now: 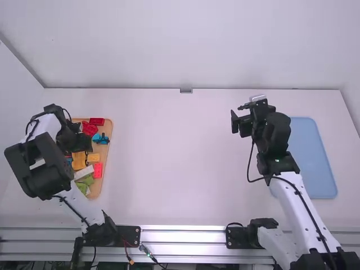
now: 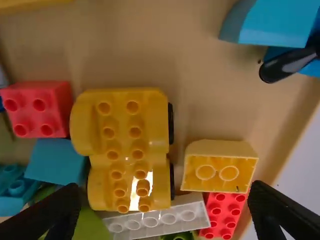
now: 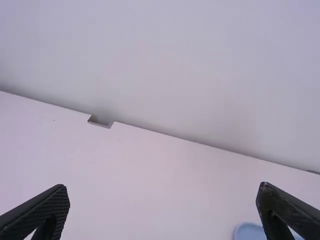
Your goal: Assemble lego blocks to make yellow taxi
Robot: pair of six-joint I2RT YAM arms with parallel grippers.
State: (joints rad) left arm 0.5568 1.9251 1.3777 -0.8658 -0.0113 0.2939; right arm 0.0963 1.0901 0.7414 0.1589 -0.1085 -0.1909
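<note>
Okay, left gripper (image 1: pixel 84 147) is over the wooden tray (image 1: pixel 109 132) at the left side of the table (image 1: pixel 180 169). In the left wrist view its fingers stand wide apart, nothing gripped, with blocks below in the tray. Taxi parts are in there too: a yellow studded car-shaped piece (image 2: pixel 127 145) lies studs up, dark round parts (image 2: pixel 170 123) along one side (wheels, by the look of them). Small yellow block (image 2: pixel 220 167) is just beside it, hollow underside showing. Long white block (image 2: pixel 160 220) is up against the car-shaped piece, and a red block with small studs (image 2: pixel 225 212) sits at the white one's end. Another red block (image 2: pixel 37 107) is on the opposite side of the car-shaped piece, a teal block (image 2: pixel 57 162) near it. Blue block (image 2: pixel 275 22) is well apart from those, by a black rod-like piece (image 2: pixel 285 65). Right gripper (image 1: pixel 237 114) is up over the right part of the table, well apart from the tray; its fingers are spread wide and empty. Blue mat or tray (image 1: pixel 315 163) (can't tell which) is on the table by the right arm.
</note>
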